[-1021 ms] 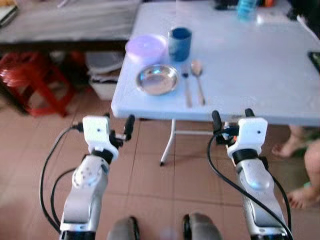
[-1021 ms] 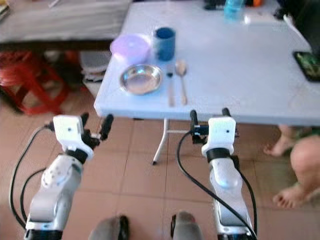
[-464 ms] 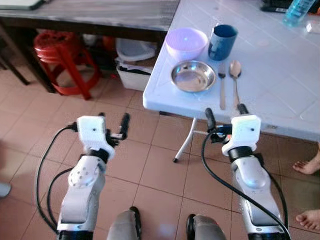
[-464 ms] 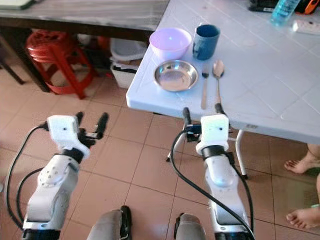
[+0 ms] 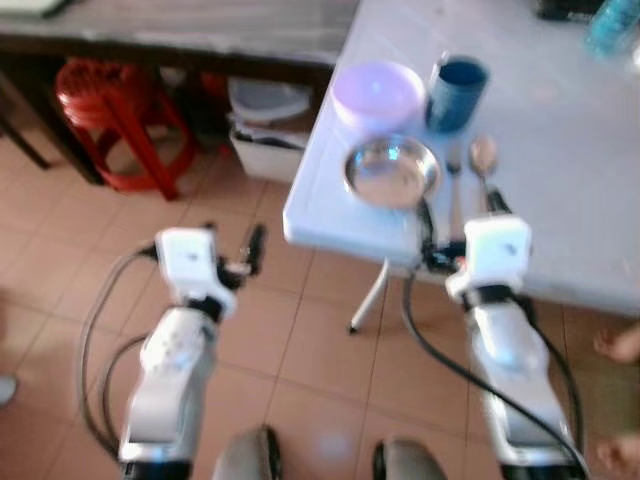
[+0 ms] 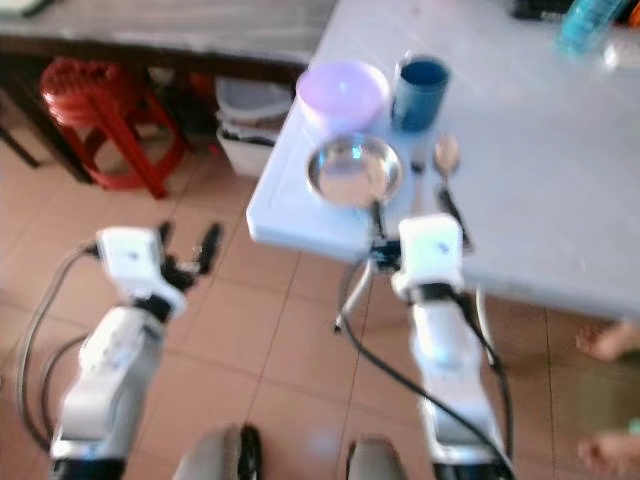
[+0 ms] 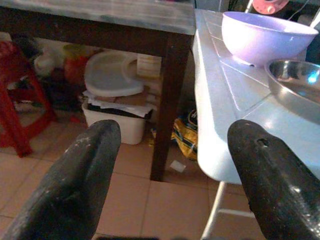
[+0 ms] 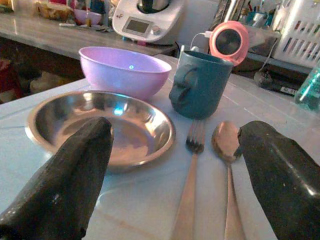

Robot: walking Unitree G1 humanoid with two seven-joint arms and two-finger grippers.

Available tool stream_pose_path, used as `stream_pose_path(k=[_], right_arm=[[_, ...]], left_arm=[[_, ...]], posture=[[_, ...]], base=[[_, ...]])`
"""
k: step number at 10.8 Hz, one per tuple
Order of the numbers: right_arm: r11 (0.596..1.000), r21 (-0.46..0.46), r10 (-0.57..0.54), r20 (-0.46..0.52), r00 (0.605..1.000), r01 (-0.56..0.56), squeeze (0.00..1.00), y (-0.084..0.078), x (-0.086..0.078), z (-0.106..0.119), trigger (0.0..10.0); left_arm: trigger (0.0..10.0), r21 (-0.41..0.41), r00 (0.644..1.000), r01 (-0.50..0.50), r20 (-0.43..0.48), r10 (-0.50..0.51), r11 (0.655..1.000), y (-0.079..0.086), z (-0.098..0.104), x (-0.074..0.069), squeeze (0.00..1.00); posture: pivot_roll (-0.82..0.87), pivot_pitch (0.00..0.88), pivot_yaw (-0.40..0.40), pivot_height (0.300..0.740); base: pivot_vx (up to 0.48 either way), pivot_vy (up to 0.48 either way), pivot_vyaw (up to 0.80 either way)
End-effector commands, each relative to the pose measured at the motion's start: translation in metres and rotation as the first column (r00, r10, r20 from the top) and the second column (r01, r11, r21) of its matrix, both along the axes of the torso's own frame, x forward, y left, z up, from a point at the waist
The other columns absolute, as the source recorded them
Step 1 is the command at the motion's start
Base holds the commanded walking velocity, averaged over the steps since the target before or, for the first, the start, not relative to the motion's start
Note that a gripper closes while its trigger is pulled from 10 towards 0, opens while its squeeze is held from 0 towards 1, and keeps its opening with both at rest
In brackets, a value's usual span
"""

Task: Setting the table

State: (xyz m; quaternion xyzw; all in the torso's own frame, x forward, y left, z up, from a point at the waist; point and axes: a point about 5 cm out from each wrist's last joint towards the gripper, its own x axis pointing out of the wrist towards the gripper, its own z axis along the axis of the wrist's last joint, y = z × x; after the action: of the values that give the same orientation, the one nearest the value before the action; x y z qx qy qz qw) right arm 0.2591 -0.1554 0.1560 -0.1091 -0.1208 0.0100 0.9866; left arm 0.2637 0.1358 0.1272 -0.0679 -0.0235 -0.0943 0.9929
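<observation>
The plate is shining as polished metal, like the fork and spoon. The lilac bowl is looking like glossy plastic, the blue cup matt. The table is gleaming smooth white plastic.

steel plate at table corner, lilac bowl behind, blue mug upright, fork and spoon alongside

One bowl, one steel dish, one mug (blue), one fork, one spoon.
</observation>
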Motion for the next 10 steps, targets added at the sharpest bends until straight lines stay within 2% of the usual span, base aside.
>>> stream_pose_path(k=[1,5,7,10], right_arm=[[1.0,0.003,0.009,0.01,1.0,-0.009,0.0,0.004,-0.001,0.002,10.0],[1.0,0.027,0.014,-0.018,1.0,-0.013,0.0,0.004,-0.001,-0.001,10.0],[0.998,0.059,0.015,-0.041,0.999,-0.013,0.0,0.003,0.0,-0.004,10.0],[0.992,0.107,0.067,-0.032,0.997,-0.063,0.0,0.004,0.016,0.007,10.0]], left_arm=[[10.0,0.009,1.0,-0.01,-0.004,0.01,1.0,0.006,-0.002,-0.002,0.0],[10.0,0.002,1.0,-0.009,-0.012,0.009,1.0,0.005,-0.004,-0.004,0.0],[10.0,0.01,0.999,-0.033,-0.011,0.033,0.999,0.009,-0.004,-0.006,0.0],[10.0,0.028,0.999,-0.039,-0.012,0.039,0.999,0.011,-0.003,-0.005,0.0]], posture=[[-0.09,0.161,0.031,0.74],[-0.09,0.16,0.013,0.74],[-0.08,0.177,0.022,0.74],[-0.08,0.196,0.032,0.74]], base=[[0.315,0.0,0.0],[0.299,0.0,0.0],[0.0,0.0,0.0],[0.0,0.0,0.14]])
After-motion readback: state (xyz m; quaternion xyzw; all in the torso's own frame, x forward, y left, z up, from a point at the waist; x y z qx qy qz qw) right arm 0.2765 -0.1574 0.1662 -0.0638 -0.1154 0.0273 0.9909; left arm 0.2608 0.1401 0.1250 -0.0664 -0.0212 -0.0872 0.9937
